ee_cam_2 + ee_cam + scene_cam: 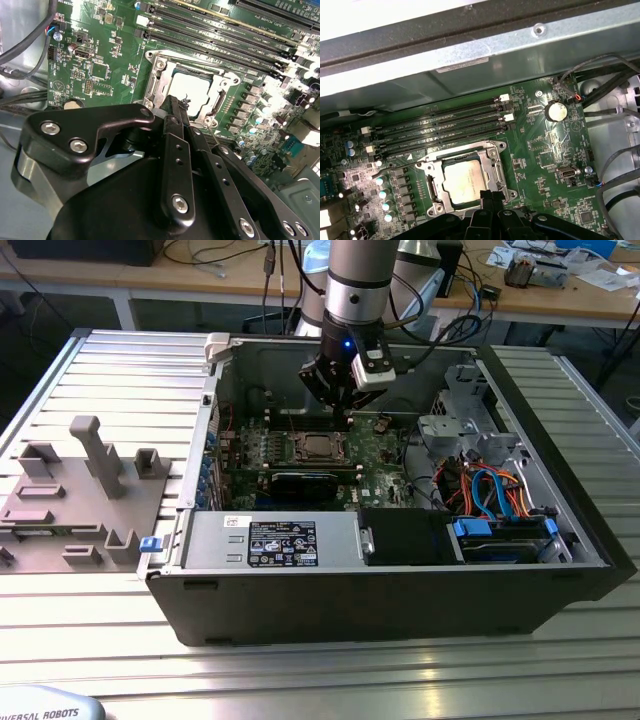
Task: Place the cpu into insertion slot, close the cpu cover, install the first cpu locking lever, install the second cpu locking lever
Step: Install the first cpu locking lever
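The cpu [463,182] lies in the insertion slot [427,169] on the green board, its silvery top showing through the window of the cpu cover [496,172], which lies flat over it. In the second wrist view the cpu [192,89] sits inside the cover frame [219,102] and the slot rim [159,64]. My gripper [178,106] is shut, its black fingertips together at the slot's edge, beside a thin wire end. I cannot tell if they grip that wire. In the exterior view the gripper [340,412] hangs just behind the socket with the cpu [318,447].
Black memory slots [440,127] run beside the socket, and a coin battery [556,111] sits further along the board. Loose cables [30,45] lie by the case wall. A drive cage with blue and orange cables [490,490] stands at the exterior view's right, a grey fixture [90,490] at its left.
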Controlling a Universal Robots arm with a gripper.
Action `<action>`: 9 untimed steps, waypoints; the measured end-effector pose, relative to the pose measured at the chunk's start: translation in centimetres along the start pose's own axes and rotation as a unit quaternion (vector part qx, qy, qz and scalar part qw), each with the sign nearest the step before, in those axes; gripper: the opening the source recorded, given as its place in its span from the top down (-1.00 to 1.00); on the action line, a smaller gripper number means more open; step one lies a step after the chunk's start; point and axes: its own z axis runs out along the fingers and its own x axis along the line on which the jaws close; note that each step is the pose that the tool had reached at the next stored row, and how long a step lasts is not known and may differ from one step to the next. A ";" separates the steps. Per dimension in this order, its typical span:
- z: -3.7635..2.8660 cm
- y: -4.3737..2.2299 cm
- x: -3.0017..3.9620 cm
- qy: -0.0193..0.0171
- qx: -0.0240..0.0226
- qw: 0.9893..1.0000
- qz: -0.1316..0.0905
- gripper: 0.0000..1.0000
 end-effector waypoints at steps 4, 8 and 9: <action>0.00 0.00 0.00 0.000 0.000 1.000 -0.001 0.79; 0.00 0.00 0.00 0.000 0.000 1.000 -0.002 0.79; 0.00 0.00 0.00 0.000 0.000 1.000 -0.003 0.79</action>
